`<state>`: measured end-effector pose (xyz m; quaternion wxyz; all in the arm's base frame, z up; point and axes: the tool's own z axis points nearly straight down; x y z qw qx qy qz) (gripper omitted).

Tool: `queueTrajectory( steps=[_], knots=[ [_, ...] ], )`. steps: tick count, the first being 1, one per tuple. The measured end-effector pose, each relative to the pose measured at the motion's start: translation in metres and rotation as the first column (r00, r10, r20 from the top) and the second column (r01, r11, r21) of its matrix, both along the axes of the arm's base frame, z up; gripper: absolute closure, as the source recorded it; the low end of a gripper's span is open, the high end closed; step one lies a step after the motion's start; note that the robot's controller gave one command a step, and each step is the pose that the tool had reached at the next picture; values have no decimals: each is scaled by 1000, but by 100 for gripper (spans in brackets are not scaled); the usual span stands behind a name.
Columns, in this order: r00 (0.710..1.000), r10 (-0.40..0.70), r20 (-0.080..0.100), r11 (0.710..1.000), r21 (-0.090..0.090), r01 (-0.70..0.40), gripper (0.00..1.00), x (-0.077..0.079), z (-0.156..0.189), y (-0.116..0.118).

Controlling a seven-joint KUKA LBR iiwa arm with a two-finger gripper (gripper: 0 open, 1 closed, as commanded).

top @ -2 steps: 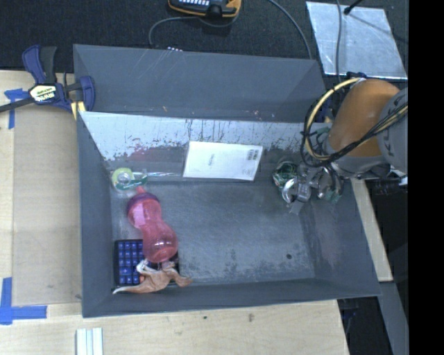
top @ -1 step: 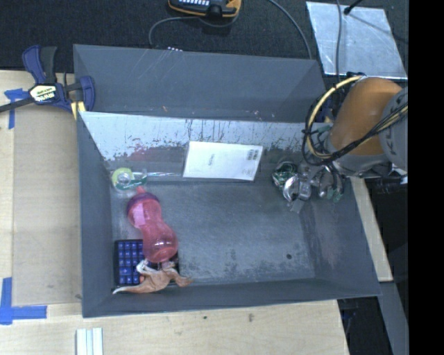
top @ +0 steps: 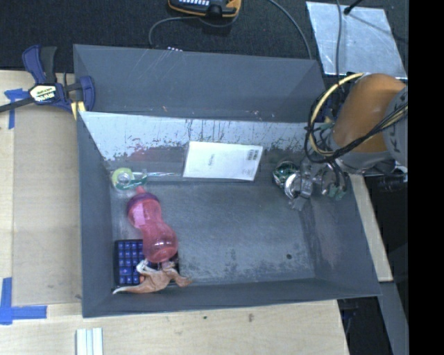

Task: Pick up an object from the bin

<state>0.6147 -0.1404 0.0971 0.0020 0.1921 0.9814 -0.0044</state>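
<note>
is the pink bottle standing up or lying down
Lying down: the pink plastic bottle rests lengthwise on the floor of the grey metal bin, beside its left wall.

Black surface at the top, a yellow-black device upon it

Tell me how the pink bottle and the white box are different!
The pink bottle is round and curvy; the white box is flat with straight edges. The pink bottle lies by the left side of the bin, next to a blue block; the white box sits by the back wall. Both are in the bin, and the hand touches neither.
</note>
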Motion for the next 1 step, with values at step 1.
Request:
queueTrajectory(
  steps=[1],
  knots=[
    [1000, 0, 2, 1000, 1, 0, 100, 0, 17, 0]
  ],
)
